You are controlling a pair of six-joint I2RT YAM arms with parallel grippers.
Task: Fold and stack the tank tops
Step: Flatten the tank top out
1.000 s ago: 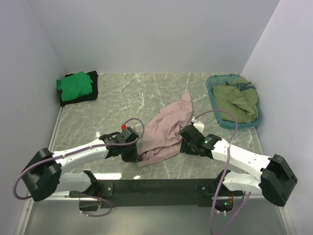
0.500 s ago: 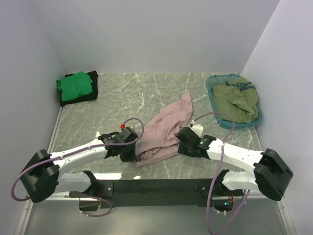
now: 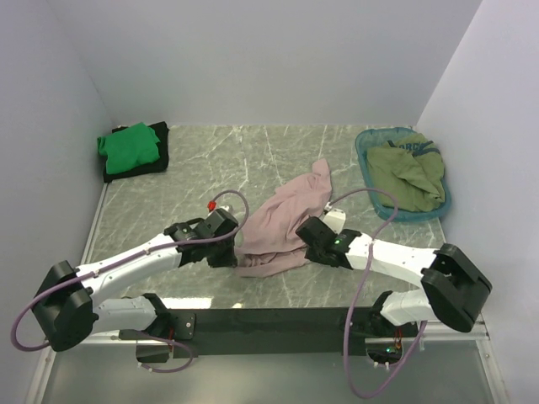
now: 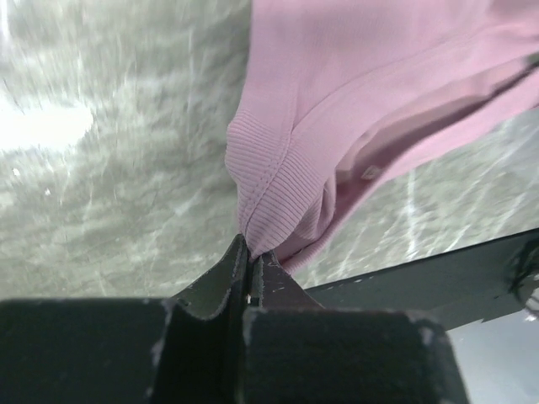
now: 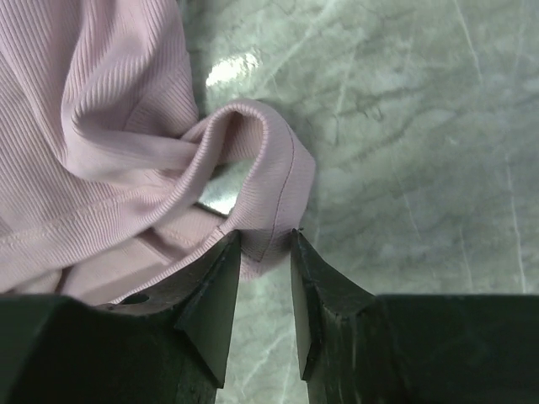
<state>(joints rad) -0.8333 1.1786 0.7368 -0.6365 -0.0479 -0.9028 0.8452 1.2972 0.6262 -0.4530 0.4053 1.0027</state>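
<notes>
Surface: glossy grey-green marbled table [image 3: 210,168], closed in by plain pale walls [image 3: 253,59].
Place: dusty pink tank top [image 3: 282,223] lies crumpled at mid-table, towards the near edge, between both arms.
Axis: long axis runs on a diagonal, its broad bunched end near and left, its narrow end pointing far and right, towards the teal basket [image 3: 362,156].
Left gripper [image 3: 227,248]: clamped tight on the pink top's ribbed hem, cloth bulging just past the tips.
Right gripper [image 3: 305,234]: jaws narrowly apart with a rolled fold of pink edge between them; whether they pinch it cannot be told.
Around: bright green tank top [image 3: 128,147] folded on a black tank top [image 3: 158,160] in the far left corner; olive tank top [image 3: 408,172] heaped in the basket, far right.
In the way: both grippers crowd the pink top's near end.
Textures: fine ribbed knit, stitched edges, soft rounded folds.
</notes>
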